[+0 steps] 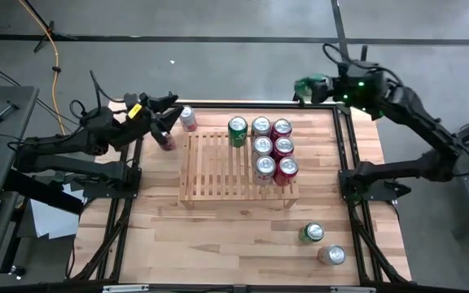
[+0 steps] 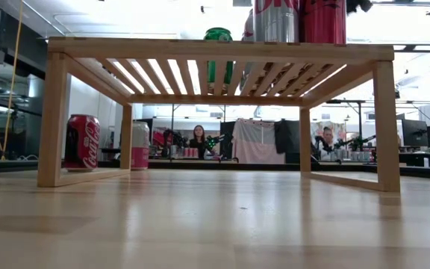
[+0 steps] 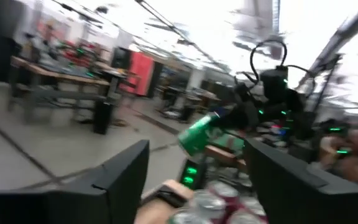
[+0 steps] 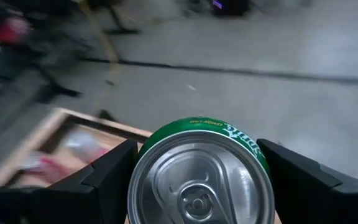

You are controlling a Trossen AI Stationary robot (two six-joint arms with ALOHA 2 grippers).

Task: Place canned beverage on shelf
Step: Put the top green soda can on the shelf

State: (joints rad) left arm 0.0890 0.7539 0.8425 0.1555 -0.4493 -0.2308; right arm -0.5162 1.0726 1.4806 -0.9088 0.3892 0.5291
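Two dark arms reach over the tabletop (image 1: 243, 236), one from each side. On the left, the left arm is held high toward the far left corner. Its end effector (image 1: 168, 122) is up above two cans there, a pink can (image 1: 188, 119) standing near the far edge and a red can (image 1: 167, 141) down below the fingers. The fingers stand apart with nothing between them.

In the middle sits the shelf (image 1: 210, 167), a low rack of light wood slats on short legs. Its left half is bare. Its right half holds seven cans standing close together: one green, three silver and three red. From the low view, the red can (image 2: 83, 142) and the pink can (image 2: 139, 145) show behind the shelf's left legs.

On the right, the right arm bends up and back over the far right corner, held high above the wood. Its end effector (image 1: 304, 86) grips a green can (image 4: 201, 180), with one finger on each side of it. This green can is up in the air, off to the far right of the shelf.

Near the front right edge, one more green can (image 1: 313, 233) and a silver can (image 1: 331, 255) rest on the tabletop, well apart from the shelf.
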